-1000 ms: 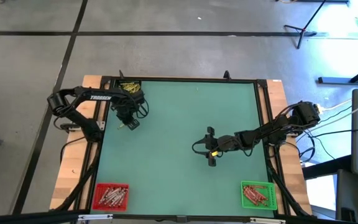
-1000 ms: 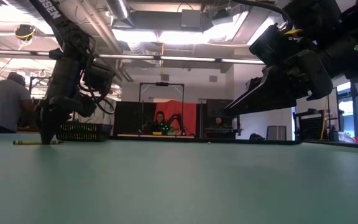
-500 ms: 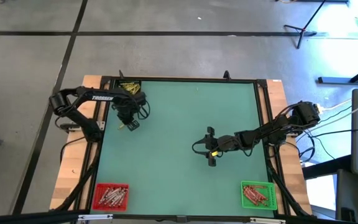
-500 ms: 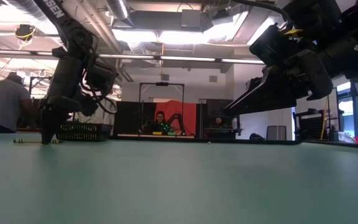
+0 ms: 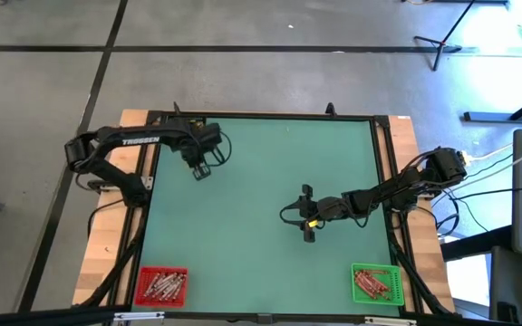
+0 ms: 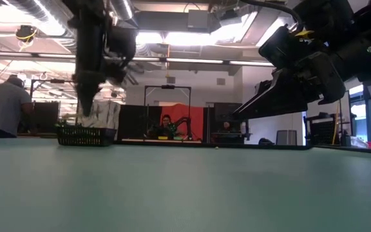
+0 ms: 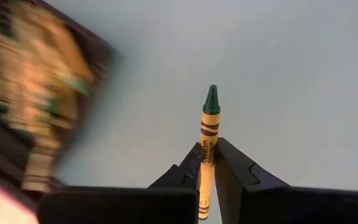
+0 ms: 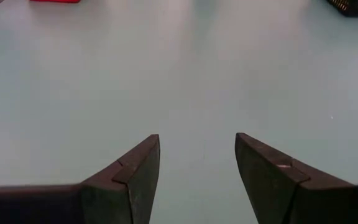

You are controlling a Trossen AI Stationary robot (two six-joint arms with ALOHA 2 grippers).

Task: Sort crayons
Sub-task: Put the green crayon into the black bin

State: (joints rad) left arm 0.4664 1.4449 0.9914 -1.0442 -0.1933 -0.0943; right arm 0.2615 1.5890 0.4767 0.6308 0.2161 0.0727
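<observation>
While the left gripper (image 7: 207,163) holds a green-tipped crayon (image 7: 207,140) pinched between its closed fingers, part of the stick juts out beyond the tips, so the hold looks thin and the main risk is that the crayon pivots or slips out during the carry; a quick swing of the arm would be the likely cause. Seen from above, this gripper (image 5: 200,166) hangs over the mat just beside the black bin (image 5: 181,123) of yellowish crayons at the table's far corner. If the release comes short of whichever bin is meant, the crayon could land on the green mat (image 5: 261,199) and roll. The right gripper (image 8: 197,163) hovers low over bare mat near the table's middle with its jaws spread wide and nothing between them, well apart from the left gripper, so a collision seems unlikely for now. Far from both grippers, a red bin (image 5: 160,285) and a green bin (image 5: 374,282) sit at the near corners, each with reddish crayons. In the left wrist view the black bin is smeared and its contents read only as yellow streaks. From the low view the held crayon cannot be made out at all.
</observation>
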